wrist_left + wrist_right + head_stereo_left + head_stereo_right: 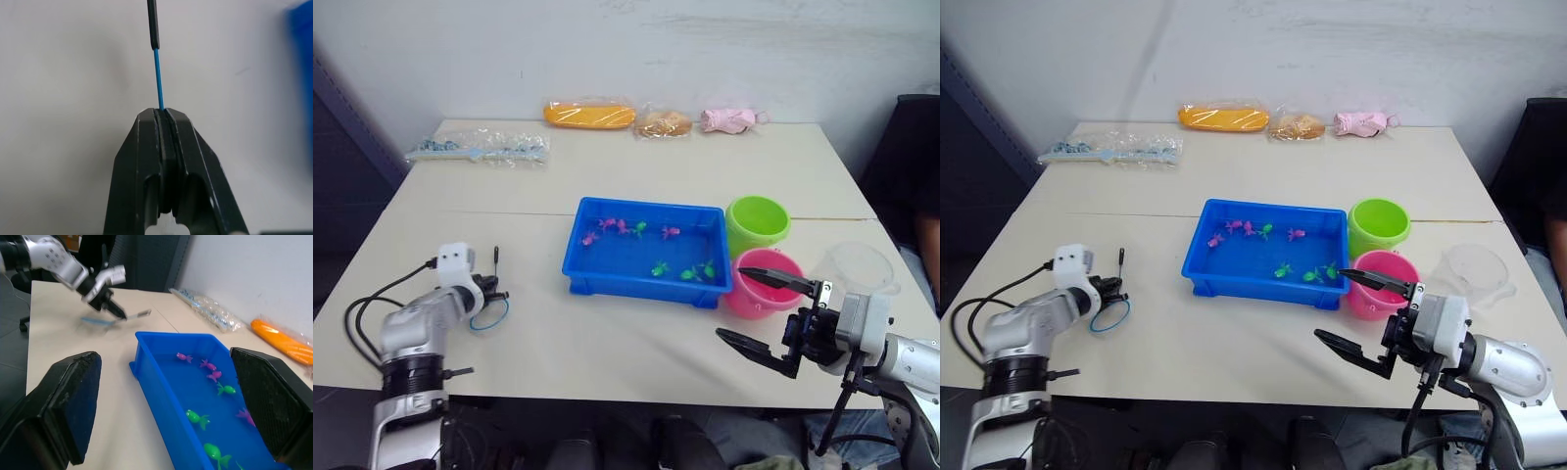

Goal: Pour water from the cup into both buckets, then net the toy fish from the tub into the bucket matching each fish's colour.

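Right gripper (766, 311): we hold it spread wide and empty at the near right, just before the pink bucket (761, 285).
Left gripper (163, 113): pressed together on the net (489, 311), pinching its thin rim at the near left.
Net handling: we judge it light and springy; the dark handle offers a steadier hold.
Tub (646, 285): centre, holding the small fish (659, 267), likely slippery.
Cup (858, 268): right, beside the buckets; it and the green bucket (757, 223) crowd that side.
Far edge: bagged items (590, 115), well clear of us.
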You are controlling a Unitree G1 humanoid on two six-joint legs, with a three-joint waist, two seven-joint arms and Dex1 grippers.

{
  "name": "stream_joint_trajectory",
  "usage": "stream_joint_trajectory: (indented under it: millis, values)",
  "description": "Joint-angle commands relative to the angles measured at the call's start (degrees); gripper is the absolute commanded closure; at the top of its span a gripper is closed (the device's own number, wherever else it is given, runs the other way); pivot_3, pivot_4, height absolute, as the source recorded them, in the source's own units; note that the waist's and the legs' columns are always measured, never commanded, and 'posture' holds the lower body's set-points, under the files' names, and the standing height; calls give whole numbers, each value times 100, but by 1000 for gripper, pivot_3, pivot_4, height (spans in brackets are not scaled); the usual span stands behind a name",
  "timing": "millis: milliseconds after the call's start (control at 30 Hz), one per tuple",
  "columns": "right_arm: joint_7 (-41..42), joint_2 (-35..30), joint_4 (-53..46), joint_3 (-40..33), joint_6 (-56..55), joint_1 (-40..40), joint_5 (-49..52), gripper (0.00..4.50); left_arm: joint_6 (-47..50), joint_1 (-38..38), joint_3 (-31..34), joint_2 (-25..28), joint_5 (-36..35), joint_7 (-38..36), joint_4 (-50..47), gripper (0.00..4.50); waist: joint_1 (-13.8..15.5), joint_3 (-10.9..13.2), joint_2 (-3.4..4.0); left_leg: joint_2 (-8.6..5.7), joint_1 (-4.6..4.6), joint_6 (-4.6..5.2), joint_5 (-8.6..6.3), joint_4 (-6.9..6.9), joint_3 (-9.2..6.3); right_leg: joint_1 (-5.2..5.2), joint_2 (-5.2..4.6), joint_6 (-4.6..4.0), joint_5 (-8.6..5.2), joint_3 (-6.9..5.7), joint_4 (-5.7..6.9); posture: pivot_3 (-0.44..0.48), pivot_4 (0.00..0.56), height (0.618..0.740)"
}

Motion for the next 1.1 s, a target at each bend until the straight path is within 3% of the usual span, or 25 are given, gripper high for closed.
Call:
stream_joint_trajectory:
  millis: [33,100,233,367,467,733,933,1100]
  values:
    - [-427,-352,-388,-82,787,-387,366,0,-1108,-127,-79,987,-501,-2340,-748,4439,1,3,6,-1,0,1,-1,1,-1,2,-3,-1,-1,-2,-7,0,150,740]
    - [-671,-625,-483,47,1383,-634,415,0,-1295,-244,-390,1428,-622,-3267,-828,4439,1,6,31,-4,-3,6,-3,-1,0,8,-10,-4,-1,-2,-24,0,150,740]
    - [-1029,-1012,-632,498,2743,-1816,1194,0,-1404,-965,-1693,2110,-482,-4945,-1213,4439,19,8,60,-7,-6,24,-8,-8,-7,14,-19,-7,-2,-10,-38,0,150,740]
    - [-1379,-1289,-549,853,3950,-2863,1762,0,-1785,-1573,-2764,2152,-21,-5773,-1421,4439,-1,11,63,-6,-47,31,-7,-2,-17,-20,-19,-6,-2,-18,-39,0,150,740]
    - [-1079,-1636,-621,1434,4456,-3351,1474,0,-1337,-2152,-3427,1710,120,-5709,-1496,4439,5,11,64,-7,-86,34,-4,3,-21,-57,-14,-5,-1,-22,-38,0,150,740]
    - [-1542,-1337,-689,1891,5691,-4137,2011,0,-1502,-2990,-4450,705,754,-5699,-1248,4439,14,10,60,-9,-234,55,-9,116,-27,-166,-7,24,15,-24,15,0,150,740]
    - [-1994,-1025,-693,1881,6160,-4240,2112,0,-1399,-3209,-4424,96,896,-5265,-967,4439,19,10,61,-18,-239,64,-5,136,-27,-170,-14,32,20,-17,17,0,150,740]
    - [-2290,-823,-583,1587,6347,-4154,2273,0,-1279,-3128,-4274,6,886,-5050,-889,4439,9,10,61,-17,-253,63,-4,142,-26,-187,-12,33,20,-16,46,0,150,740]
